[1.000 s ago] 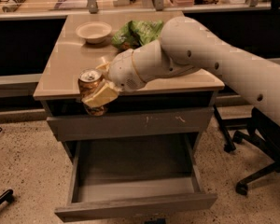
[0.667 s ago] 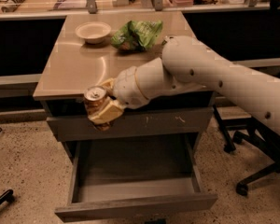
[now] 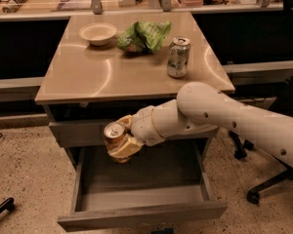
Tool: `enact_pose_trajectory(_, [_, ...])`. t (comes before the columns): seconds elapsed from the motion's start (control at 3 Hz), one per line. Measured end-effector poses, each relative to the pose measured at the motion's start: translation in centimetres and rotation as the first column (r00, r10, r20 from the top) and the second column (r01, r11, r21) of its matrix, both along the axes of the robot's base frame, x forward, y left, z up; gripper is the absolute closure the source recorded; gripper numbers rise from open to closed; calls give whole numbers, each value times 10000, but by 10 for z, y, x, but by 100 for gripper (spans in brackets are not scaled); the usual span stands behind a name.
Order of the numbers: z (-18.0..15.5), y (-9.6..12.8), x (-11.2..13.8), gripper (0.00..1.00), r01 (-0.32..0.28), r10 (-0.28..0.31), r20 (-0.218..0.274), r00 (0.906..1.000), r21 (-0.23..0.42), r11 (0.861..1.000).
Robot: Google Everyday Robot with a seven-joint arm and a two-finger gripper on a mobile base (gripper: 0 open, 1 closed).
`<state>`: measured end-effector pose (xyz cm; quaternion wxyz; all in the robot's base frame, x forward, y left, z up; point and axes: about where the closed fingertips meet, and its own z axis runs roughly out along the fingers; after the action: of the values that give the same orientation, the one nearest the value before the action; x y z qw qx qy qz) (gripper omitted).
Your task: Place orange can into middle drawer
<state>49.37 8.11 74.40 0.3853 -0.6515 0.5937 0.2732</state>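
My gripper (image 3: 120,141) is shut on the orange can (image 3: 115,137), which is upright with its silver top and pull tab showing. It hangs just above the back left part of the open middle drawer (image 3: 141,199), a wide shallow grey drawer with a smooth floor and a plain front panel. My white arm (image 3: 224,118) reaches in from the right, below the tabletop edge. The can's lower body is partly hidden by my pale fingers (image 3: 126,147).
On the tan tabletop (image 3: 88,74) stand a green-and-white silver can (image 3: 178,56), a crumpled green chip bag (image 3: 144,35) and a pale bowl (image 3: 98,33). A closed drawer front (image 3: 80,132) sits above the open one. An office chair base (image 3: 268,182) is at right.
My arm has lowered and shifted slightly right and down from the tabletop edge, carrying the orange can from table height to just above the open drawer.
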Motion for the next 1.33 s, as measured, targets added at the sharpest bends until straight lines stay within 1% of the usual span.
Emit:
enact_pose_trajectory(0.33, [-66,-19,-4,100,559,-522,-918,9944,383,9977])
enact_pose_trajectory(0.67, [-67,-19,-4,100,530,-499,-889,9948,333,9980])
enact_pose_trajectory(1.0, [-86,-23,-5,100,379,-374,-490,9981,97,9992])
enact_pose_trajectory(1.33, [-130,-32,-5,100,195,-196,135,9997,65,9998])
